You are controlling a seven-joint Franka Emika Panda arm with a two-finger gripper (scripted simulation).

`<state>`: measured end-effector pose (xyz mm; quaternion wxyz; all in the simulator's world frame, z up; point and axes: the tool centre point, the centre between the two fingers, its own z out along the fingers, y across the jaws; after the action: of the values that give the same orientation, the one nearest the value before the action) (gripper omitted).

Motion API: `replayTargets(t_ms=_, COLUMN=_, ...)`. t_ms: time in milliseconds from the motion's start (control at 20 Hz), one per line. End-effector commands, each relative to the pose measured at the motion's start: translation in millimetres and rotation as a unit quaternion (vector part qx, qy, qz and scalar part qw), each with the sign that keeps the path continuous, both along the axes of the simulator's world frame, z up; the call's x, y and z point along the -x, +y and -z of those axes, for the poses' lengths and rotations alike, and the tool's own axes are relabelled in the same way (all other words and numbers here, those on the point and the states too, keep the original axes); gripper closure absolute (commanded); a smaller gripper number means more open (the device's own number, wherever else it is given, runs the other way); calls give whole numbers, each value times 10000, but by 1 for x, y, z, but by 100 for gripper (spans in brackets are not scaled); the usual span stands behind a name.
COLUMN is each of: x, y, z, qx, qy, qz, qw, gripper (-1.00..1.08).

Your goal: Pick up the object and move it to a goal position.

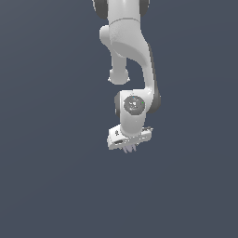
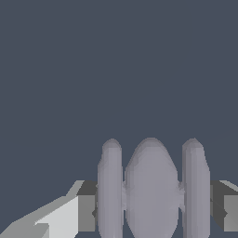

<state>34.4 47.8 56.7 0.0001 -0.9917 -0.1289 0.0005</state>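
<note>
The object [image 2: 151,190] is a pale grey-lilac ribbed thing with three upright ridges. In the wrist view it sits between my two fingers [image 2: 86,211], which press on its outer ridges from both sides. My gripper [image 2: 153,211] is shut on it. In the exterior view the white arm hangs down in the middle, and the gripper [image 1: 129,148] is at its lower end. The object's thin ridges [image 1: 130,149] poke out just below the hand. No goal marker shows in either view.
Only a plain dark blue-grey background surrounds the arm in both views. The arm's wrist joint [image 1: 135,104] sits above the hand.
</note>
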Motion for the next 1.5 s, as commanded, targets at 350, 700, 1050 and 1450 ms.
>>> replayTargets(t_ms=350, x=30, y=-78, z=-79, qx=1, qy=-5, qz=5, qw=10000, gripper=108)
replayTargets(t_ms=700, x=52, y=-139, z=-142, qx=-5, qy=-7, qz=5, qw=10000, gripper=108)
replayTargets(t_ms=1050, x=73, y=-200, z=-204, qx=-12, qy=-9, qz=5, qw=10000, gripper=108)
replayTargets(t_ms=1450, x=89, y=-252, z=-256, qx=-9, qy=-8, qz=5, qw=10000, gripper=108)
